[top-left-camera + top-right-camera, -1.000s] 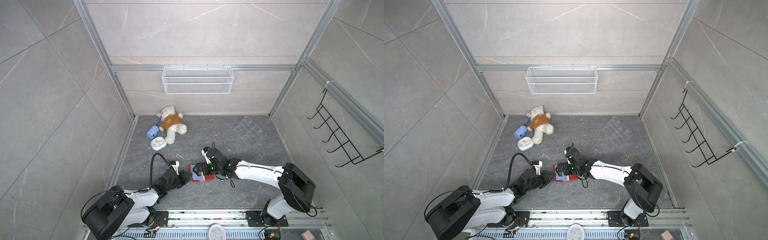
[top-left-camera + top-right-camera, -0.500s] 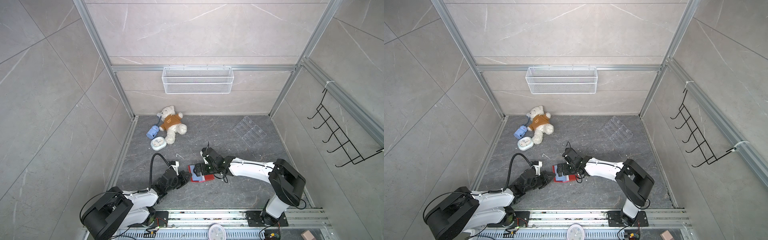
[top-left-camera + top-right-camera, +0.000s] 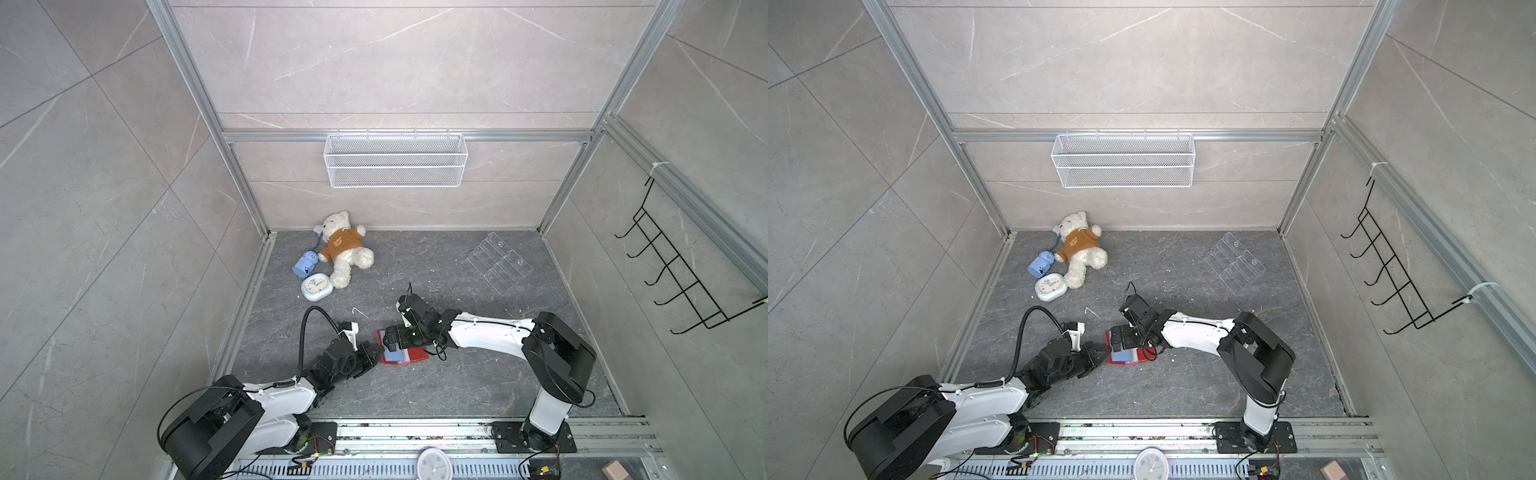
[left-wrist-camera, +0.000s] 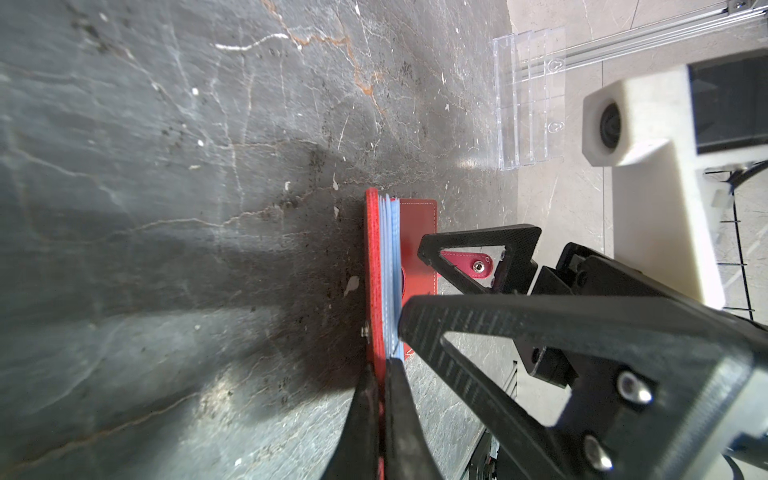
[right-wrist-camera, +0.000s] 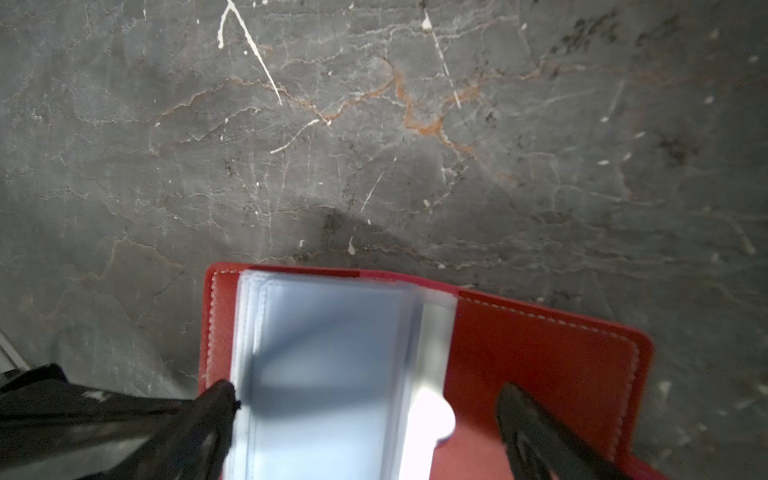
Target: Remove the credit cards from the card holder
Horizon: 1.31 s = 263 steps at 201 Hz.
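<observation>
Object: flat red leather-like card holder (image 3: 409,356), lying open, lower centre of both top views.
Left arm: left gripper (image 4: 380,365) clamped on its red cover edge.
Right arm: right gripper (image 5: 368,395) jaws spread, astride pale blue plastic sleeves (image 5: 328,353).

2 top views high above, looking down, 2 wrist views close, sharing the card holder (image 4: 415,224)
</observation>
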### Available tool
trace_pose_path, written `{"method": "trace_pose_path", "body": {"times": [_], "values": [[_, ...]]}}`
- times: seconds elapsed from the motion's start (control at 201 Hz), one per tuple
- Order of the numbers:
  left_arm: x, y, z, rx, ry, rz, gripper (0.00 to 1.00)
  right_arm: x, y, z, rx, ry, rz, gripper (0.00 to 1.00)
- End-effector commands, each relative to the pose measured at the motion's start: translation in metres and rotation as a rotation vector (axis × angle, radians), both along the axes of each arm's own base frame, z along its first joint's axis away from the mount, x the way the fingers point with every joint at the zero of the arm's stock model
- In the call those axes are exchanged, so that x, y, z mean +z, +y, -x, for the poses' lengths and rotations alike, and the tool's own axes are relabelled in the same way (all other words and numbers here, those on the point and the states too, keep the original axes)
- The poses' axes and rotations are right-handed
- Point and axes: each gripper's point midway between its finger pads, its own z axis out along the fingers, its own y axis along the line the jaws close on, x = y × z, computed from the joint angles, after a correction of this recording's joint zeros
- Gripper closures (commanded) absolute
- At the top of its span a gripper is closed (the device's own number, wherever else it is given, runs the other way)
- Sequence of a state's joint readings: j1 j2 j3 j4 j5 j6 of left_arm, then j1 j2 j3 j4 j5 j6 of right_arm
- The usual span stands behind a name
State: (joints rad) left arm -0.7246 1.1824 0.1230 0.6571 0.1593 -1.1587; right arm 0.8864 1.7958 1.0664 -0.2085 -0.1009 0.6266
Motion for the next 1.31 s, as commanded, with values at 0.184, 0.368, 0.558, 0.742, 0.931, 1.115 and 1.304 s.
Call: {"method": "trace_pose_path", "body": {"times": [0.184,0.368,0.558,0.742,0.931,1.115,1.304], "values": [[0.018,-0.005,-0.007,-0.007,-0.069,0.011,1.0,-0.014,-0.009,-0.002,-0.003,-0.003,0.088,0.0],[0.019,-0.005,-0.006,-0.007,-0.071,0.011,1.0,-0.017,-0.028,-0.006,-0.055,-0.025,0.133,0.0],[0.017,-0.003,-0.005,-0.005,-0.07,0.005,1.0,-0.016,-0.049,-0.013,-0.101,-0.037,0.151,0.0],[0.018,-0.004,-0.004,-0.01,-0.073,0.007,1.0,-0.006,-0.089,-0.024,-0.2,-0.059,0.15,0.0],[0.016,-0.004,-0.004,-0.013,-0.068,-0.001,1.0,0.02,-0.105,-0.028,-0.238,-0.112,0.127,0.0],[0.017,-0.005,-0.004,-0.017,-0.072,0.001,1.0,0.042,-0.082,-0.025,-0.183,-0.134,0.02,0.0],[0.016,-0.005,-0.004,-0.017,-0.069,-0.004,1.0,0.054,-0.032,-0.008,-0.038,-0.157,0.044,0.0]]}}
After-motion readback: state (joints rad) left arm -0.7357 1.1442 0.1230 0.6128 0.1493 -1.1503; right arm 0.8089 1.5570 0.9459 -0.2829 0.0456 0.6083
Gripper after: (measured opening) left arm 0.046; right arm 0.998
